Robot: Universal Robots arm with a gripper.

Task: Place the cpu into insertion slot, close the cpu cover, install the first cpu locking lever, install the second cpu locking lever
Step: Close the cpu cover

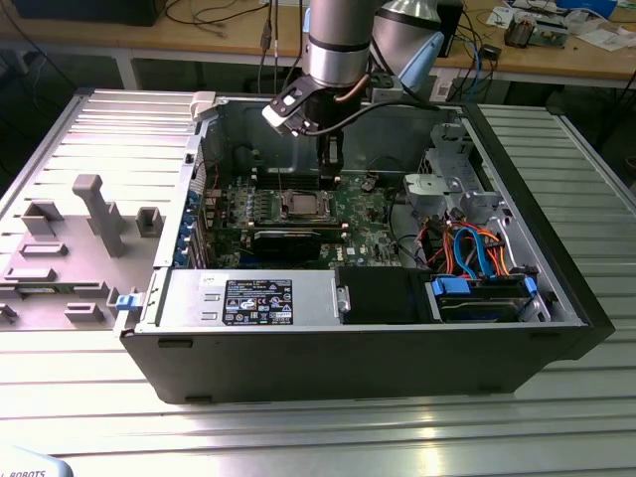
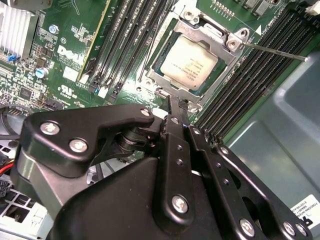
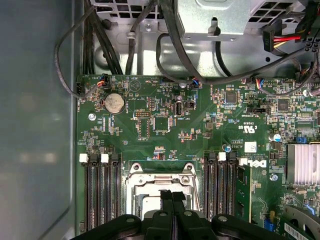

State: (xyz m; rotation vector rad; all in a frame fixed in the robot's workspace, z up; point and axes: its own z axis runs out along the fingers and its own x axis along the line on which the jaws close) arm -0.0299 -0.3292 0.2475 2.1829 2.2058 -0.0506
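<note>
The cpu (image 2: 191, 62) lies flat in the insertion slot (image 2: 165, 82), its silvery top showing through the window of the cpu cover (image 2: 212, 34), which lies down over it. One thin locking lever (image 2: 276, 52) sticks out from a socket corner across the black memory slots. My gripper (image 2: 175, 106) is shut with nothing between its fingers, its tips just above the socket's edge. In the first wrist view the gripper (image 3: 173, 196) hangs over the cover (image 3: 136, 181). In the exterior view the gripper (image 1: 333, 171) hangs just behind the socket (image 1: 302, 206) inside the case.
Black memory slots (image 3: 102, 192) flank the socket on both sides. A finned heatsink (image 3: 303, 163) and black cables (image 3: 165, 60) lie nearby. The case holds a power supply (image 1: 248, 298) and drive cage with blue and orange cables (image 1: 472, 253). Grey fixtures (image 1: 94, 214) stand at the exterior view's left.
</note>
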